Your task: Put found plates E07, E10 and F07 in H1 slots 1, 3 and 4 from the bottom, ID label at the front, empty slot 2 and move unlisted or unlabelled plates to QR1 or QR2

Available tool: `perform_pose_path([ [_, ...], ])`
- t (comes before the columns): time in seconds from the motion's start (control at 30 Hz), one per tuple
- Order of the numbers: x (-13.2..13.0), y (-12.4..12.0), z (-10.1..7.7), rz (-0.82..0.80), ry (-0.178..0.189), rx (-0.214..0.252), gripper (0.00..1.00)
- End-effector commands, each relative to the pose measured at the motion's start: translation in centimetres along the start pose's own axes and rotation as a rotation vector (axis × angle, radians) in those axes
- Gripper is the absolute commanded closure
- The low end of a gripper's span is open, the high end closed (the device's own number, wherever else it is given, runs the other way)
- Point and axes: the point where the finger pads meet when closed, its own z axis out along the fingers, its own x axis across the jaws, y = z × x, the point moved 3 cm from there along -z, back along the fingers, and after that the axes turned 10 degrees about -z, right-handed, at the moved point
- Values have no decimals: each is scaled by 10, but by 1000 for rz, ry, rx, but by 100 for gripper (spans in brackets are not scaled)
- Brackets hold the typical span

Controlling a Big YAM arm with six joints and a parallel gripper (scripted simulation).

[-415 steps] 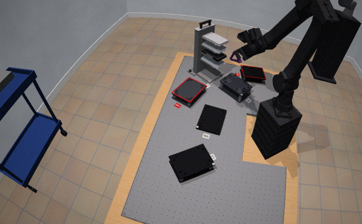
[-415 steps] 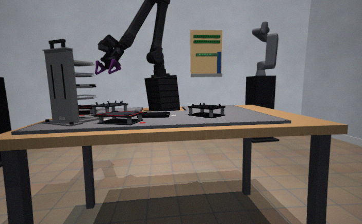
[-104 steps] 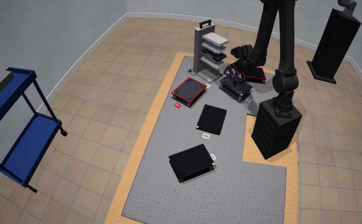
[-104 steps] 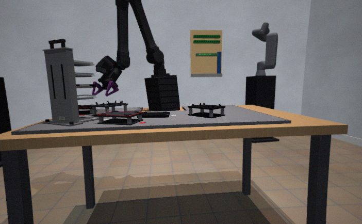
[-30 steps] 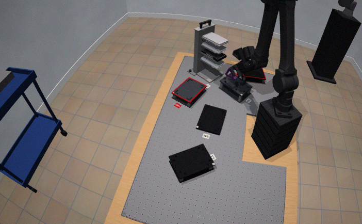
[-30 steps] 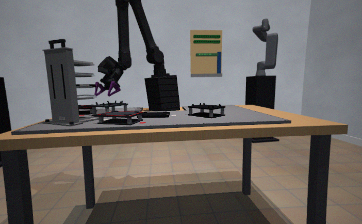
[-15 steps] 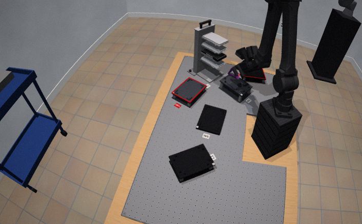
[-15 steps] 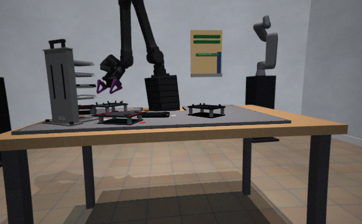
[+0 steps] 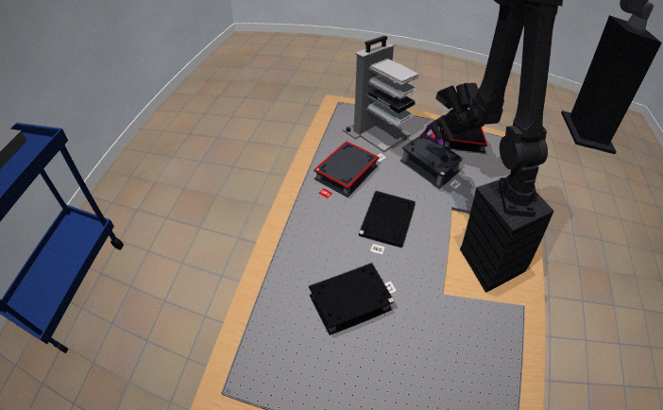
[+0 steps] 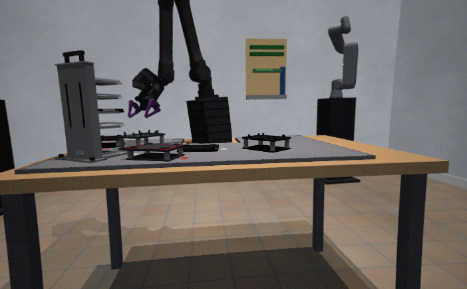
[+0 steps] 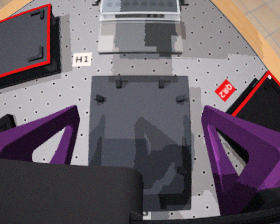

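Observation:
The plate hotel H1 (image 9: 365, 96) (image 10: 79, 111) stands at the far end of the deck. It shows four levels: a light plate (image 9: 395, 70) at the top, a grey one (image 9: 391, 86) below it, a black plate (image 9: 394, 101) (image 10: 110, 110) second from the bottom, and a pale welled plate (image 9: 389, 112) lowest. My gripper (image 9: 433, 134) (image 10: 142, 110) (image 11: 140, 112) is open and empty. It hangs above the dark landing nest (image 9: 431, 160) (image 11: 140, 163) in front of the hotel, facing the hotel's front. I read no plate labels.
Two red-rimmed quarantine nests, one (image 9: 347, 165) (image 11: 20, 46) left and one (image 9: 469, 138) (image 11: 264, 106) right of the landing nest. A flat black pad (image 9: 387, 217) and a raised black nest (image 9: 350, 297) (image 10: 266, 140) lie nearer. The arm's pedestal (image 9: 507, 234) stands right.

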Motion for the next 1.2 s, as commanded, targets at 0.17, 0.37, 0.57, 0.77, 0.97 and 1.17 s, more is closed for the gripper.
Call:
perform_pose_path([
  [0.17,-3,1,-16,-11,-10,-5,0],
  [0.37,-3,0,-23,-11,-9,-4,0],
  [0.57,-3,0,-33,-11,-9,-4,0],
  [0.77,-6,15,-43,-22,-9,-14,0],
  [0.97,-15,30,-51,-25,-22,-25,0],
  [1.17,-22,51,-66,-30,-29,-35,0],
])
